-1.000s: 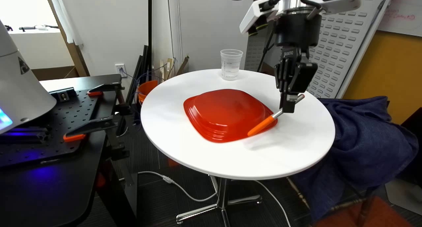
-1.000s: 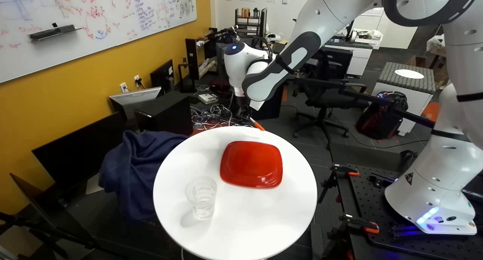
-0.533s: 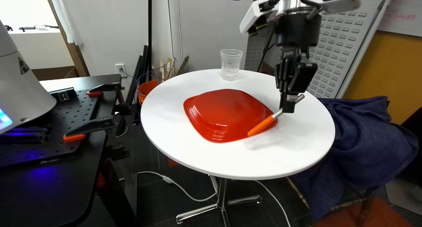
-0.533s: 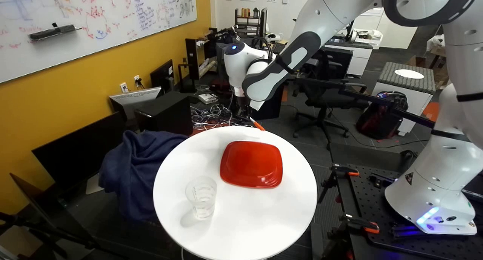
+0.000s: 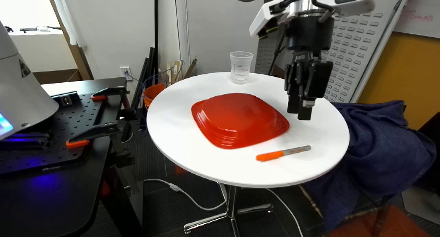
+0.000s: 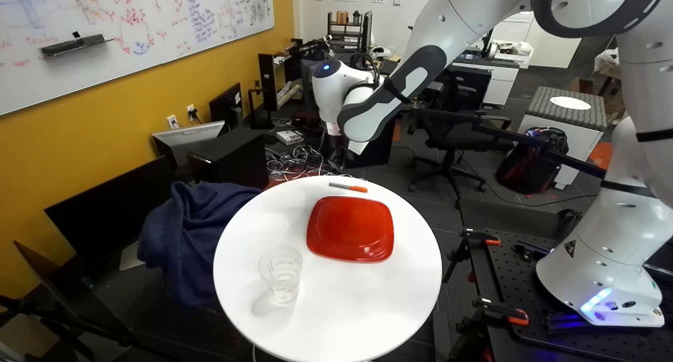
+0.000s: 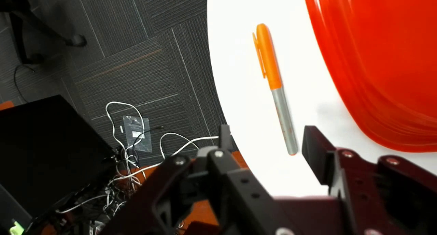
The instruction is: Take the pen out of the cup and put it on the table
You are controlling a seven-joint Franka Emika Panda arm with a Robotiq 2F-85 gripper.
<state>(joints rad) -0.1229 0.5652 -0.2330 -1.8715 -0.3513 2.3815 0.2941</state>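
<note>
Your claw (image 7: 268,137) hangs above the table (image 6: 363,309), its fingers (image 7: 317,153) standing well apart and gripping nothing; whether that is their full spread, you can't tell. The pen (image 7: 276,86) lies flat on the white top, below the claw and reaching out ahead of it in the wrist view, grey end nearest the fingers, orange cap farthest. The cup (image 5: 241,69) stands upright, well apart from the claw, and no pen shows in it. So the placing looks done, and the step in hand is most likely a clean retreat.

Go straight up first. In the wrist view the grey end shows through the gap between the fingers, so drifting sideways while low could nudge the pen. Leave any closing until you are well clear. The pen is round and could roll toward the table's rim on one side of the claw, though the clip (image 7: 259,56) on its cap should check that. To the claw's other side is the plate (image 7: 403,57): rise above it before you swing across.
</note>
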